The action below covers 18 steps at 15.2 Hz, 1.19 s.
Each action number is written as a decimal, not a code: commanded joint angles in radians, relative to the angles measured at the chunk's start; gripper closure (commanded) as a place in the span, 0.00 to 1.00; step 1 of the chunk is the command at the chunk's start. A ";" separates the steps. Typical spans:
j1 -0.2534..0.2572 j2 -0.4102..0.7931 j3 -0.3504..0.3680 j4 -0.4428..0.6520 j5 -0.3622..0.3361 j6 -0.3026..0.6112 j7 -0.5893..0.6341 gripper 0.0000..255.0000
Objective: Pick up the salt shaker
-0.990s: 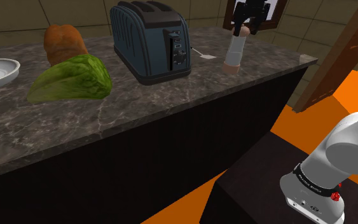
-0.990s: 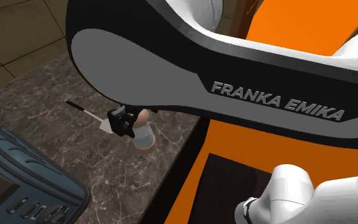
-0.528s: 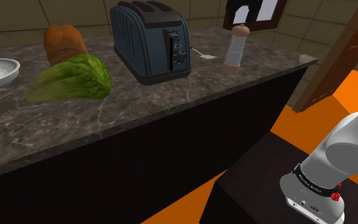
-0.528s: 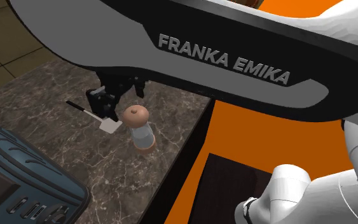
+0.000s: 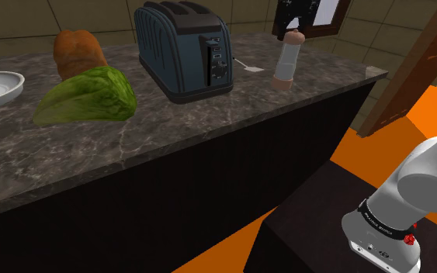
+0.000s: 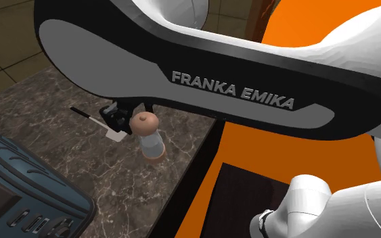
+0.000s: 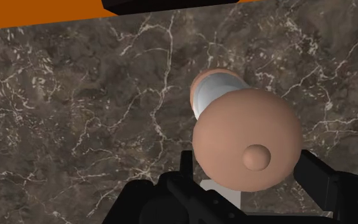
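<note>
Upright on the dark marbled counter [image 5: 232, 116] at the shoulder view's upper right, just right of the toaster [image 5: 184, 50]: the salt shaker [image 5: 286, 58], pale-bodied with a tan cap. Poised just behind it, the gripper [image 7: 248, 162], fingers spread wide either side of the cap, clasping nothing.

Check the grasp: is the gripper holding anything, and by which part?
Nothing is held. The gripper is open, its fingers apart on either side of the salt shaker cap, not clasping it. The shaker stands upright on the counter.
</note>
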State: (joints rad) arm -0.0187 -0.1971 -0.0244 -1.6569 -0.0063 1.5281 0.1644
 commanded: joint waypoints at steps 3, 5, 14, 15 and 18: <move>0.000 -0.002 0.000 -0.005 0.001 0.002 0.000 1.00; 0.000 -0.001 0.000 -0.003 0.001 0.001 -0.001 1.00; 0.000 0.039 0.000 0.127 0.002 -0.089 -0.001 1.00; 0.000 0.046 -0.001 0.150 0.002 -0.104 -0.002 1.00; 0.000 0.071 -0.001 0.222 0.002 -0.152 -0.002 1.00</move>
State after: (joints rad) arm -0.0188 -0.1321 -0.0251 -1.4585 -0.0042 1.3936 0.1626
